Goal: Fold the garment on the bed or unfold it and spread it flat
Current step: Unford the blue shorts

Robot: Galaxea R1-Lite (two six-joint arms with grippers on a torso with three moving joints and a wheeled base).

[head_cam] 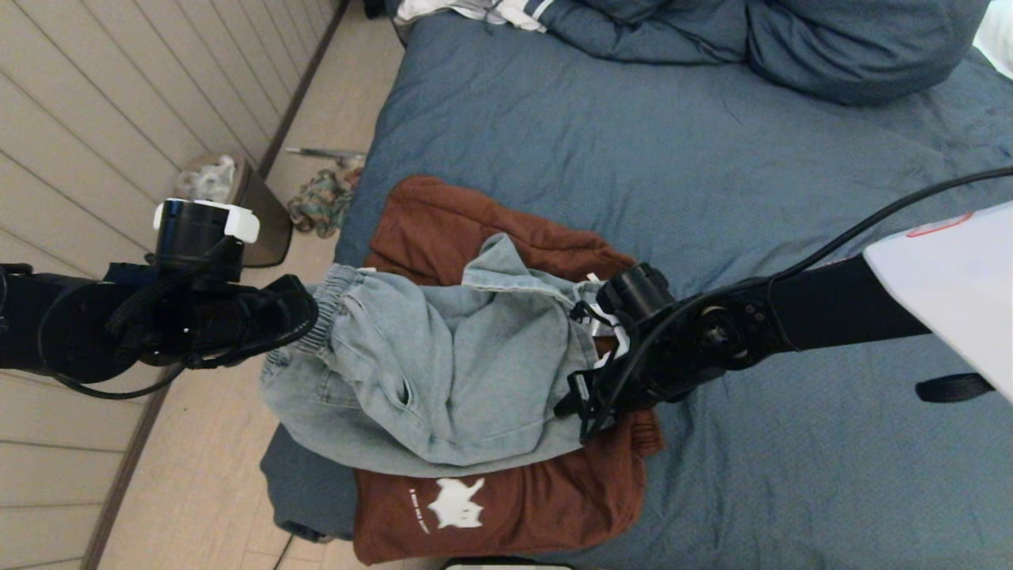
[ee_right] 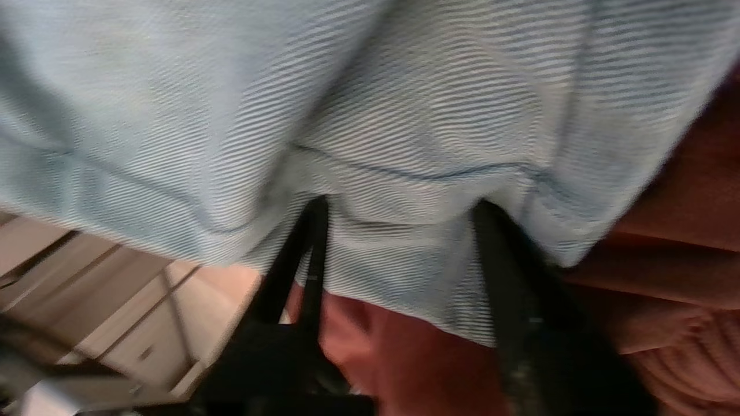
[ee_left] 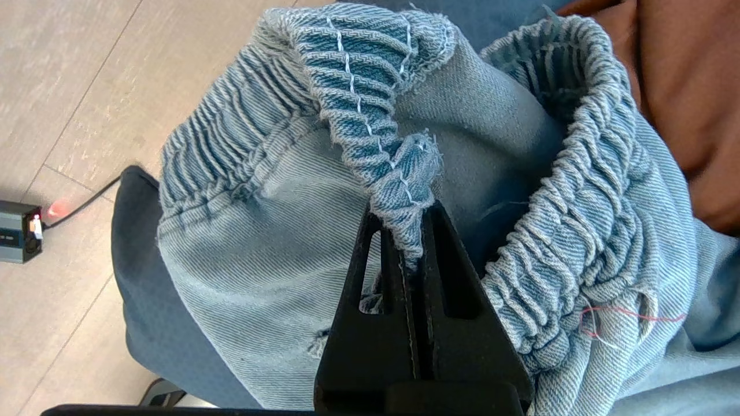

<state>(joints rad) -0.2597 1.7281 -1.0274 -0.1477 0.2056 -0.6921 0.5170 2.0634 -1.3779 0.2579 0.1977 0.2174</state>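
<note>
A light-blue denim garment (head_cam: 443, 372) with an elastic waistband (ee_left: 370, 86) lies crumpled on a rust-brown garment (head_cam: 506, 507), at the near left corner of the bed (head_cam: 673, 158). My left gripper (head_cam: 309, 317) (ee_left: 404, 214) is at the bed's left edge, shut on a fold of the waistband. On the denim's right side is my right gripper (head_cam: 584, 396) (ee_right: 399, 205). It is open, and its spread fingers straddle the denim's edge (ee_right: 347, 104) above the brown cloth (ee_right: 404, 358).
Blue bedding (head_cam: 791, 39) and a white striped cloth (head_cam: 483, 12) are piled at the bed's far end. On the wooden floor to the left stand a waste bin (head_cam: 237, 198), a bundle of cloth (head_cam: 320, 202) and a small grey box with a red light (ee_left: 20, 231).
</note>
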